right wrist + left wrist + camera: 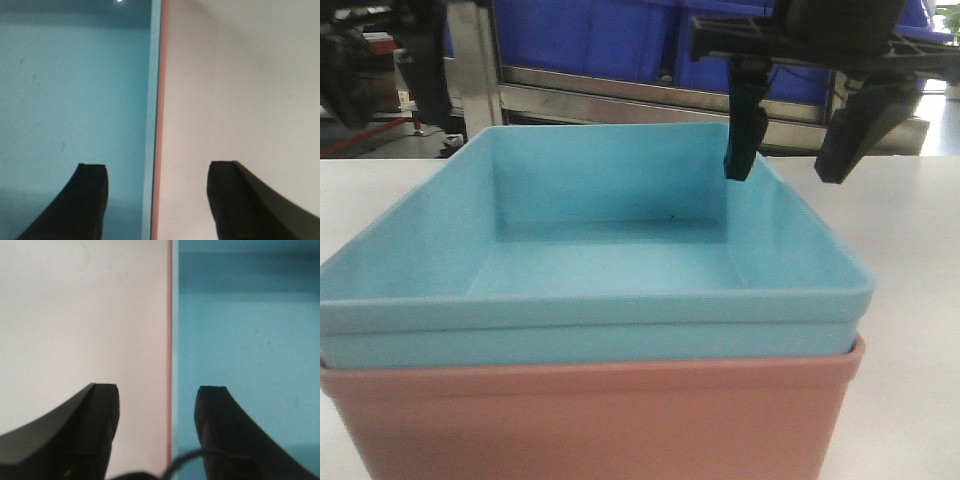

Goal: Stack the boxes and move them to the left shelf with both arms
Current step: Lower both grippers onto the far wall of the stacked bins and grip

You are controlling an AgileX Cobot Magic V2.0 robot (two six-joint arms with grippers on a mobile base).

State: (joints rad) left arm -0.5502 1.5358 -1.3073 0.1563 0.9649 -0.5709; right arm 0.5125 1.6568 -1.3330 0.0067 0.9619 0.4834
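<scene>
On the white table [910, 250], left pincer [157, 390] and right pincer [157, 167], both spread, straddle opposite rims of the stacked boxes [620, 270].

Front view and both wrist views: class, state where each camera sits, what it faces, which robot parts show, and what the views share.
Front view: low, close, facing across blue tub in pink tub towards dark blue crates; both grippers show.
Left wrist: above left gripper, looking down its fingers astride the tubs' left rim.
Right wrist: same, fingers astride right rim.
Shared: all see the blue tub.
</scene>
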